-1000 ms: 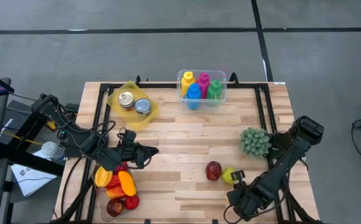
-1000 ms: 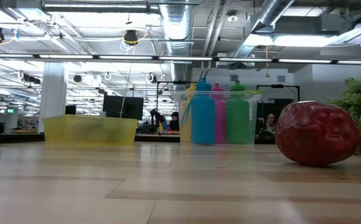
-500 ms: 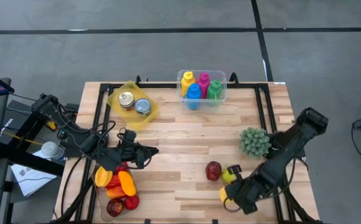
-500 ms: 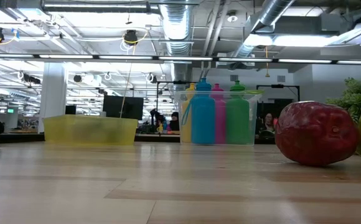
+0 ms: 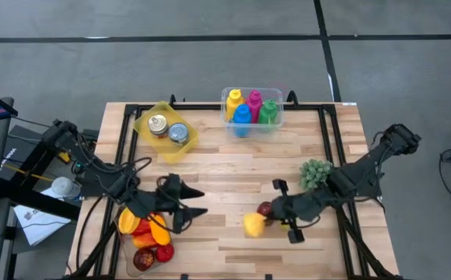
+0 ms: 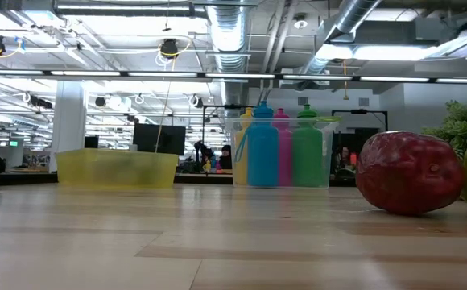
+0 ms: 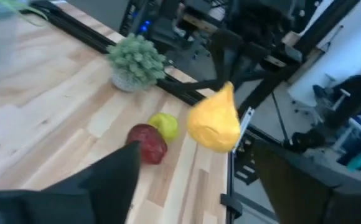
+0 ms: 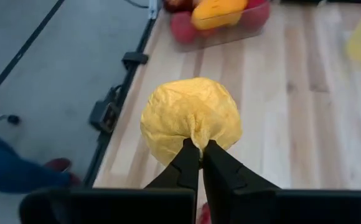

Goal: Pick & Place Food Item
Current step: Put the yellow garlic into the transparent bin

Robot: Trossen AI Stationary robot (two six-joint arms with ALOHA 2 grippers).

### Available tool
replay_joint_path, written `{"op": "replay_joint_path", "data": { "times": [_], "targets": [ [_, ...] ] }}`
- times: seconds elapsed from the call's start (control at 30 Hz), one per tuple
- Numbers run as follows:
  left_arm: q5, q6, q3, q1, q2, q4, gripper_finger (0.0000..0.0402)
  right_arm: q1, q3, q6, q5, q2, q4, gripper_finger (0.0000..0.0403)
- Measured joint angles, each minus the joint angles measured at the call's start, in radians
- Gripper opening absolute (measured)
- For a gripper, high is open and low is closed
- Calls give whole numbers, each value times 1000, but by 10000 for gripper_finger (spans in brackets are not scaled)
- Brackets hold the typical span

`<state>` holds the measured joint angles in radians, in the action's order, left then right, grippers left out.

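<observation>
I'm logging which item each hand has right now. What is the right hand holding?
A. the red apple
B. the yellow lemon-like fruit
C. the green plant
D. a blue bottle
B: the right hand is pinched shut on the yellow fruit, while the red apple lies on the table.

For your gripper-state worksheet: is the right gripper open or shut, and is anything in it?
Shut on the yellow fruit. In its wrist view the right gripper has both fingers pressed together, pinching the fruit's lower edge.
</observation>
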<state>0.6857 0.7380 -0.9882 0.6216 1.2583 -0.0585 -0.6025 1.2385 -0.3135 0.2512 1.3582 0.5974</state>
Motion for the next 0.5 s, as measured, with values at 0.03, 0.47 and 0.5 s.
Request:
{"op": "replay_joint_path", "data": {
  "times": [0.03,0.47,0.5],
  "targets": [
    [-11,-3,0,-6,13,17,306,17,0,9,0,0,-7,6],
    [-5,1,0,-134,114,64,362,144,0,74,-17,21,-77,7],
    [-5,2,0,-143,113,68,362,147,0,76,-17,21,-78,7]
  ]
}}
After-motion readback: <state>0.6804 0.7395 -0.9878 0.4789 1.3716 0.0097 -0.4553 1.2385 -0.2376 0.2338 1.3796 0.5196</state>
